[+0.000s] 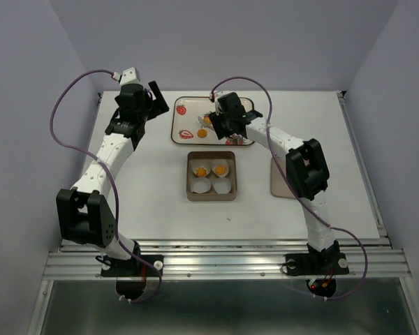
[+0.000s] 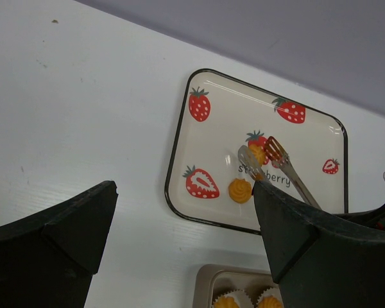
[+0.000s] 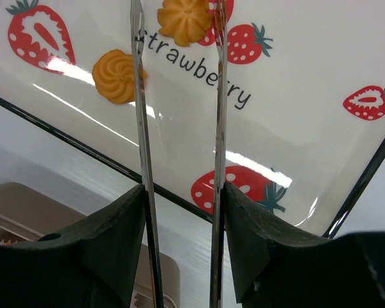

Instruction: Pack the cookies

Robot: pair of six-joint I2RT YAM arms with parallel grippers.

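A strawberry-print tray [image 1: 188, 112] sits at the back of the table. My right gripper [image 3: 183, 192] is shut on metal tongs [image 3: 140, 128], whose tips stand on either side of one orange cookie [image 3: 185, 19] on the tray. A second cookie [image 3: 115, 76] lies loose to its left. The left wrist view shows the tongs [image 2: 292, 172], the cookie between their tips [image 2: 256, 154] and the loose one [image 2: 240, 190]. The square tin [image 1: 211, 195] holds several white paper cups, and the two far cups hold cookies [image 1: 201, 170] [image 1: 221, 168]. My left gripper [image 2: 185, 192] is open and empty, left of the tray.
A beige flat piece [image 1: 276, 183], perhaps the tin's lid, lies right of the tin, partly under my right arm. The tray's black rim [image 3: 83, 144] lies between the tin and the cookies. Grey walls close in the table on three sides.
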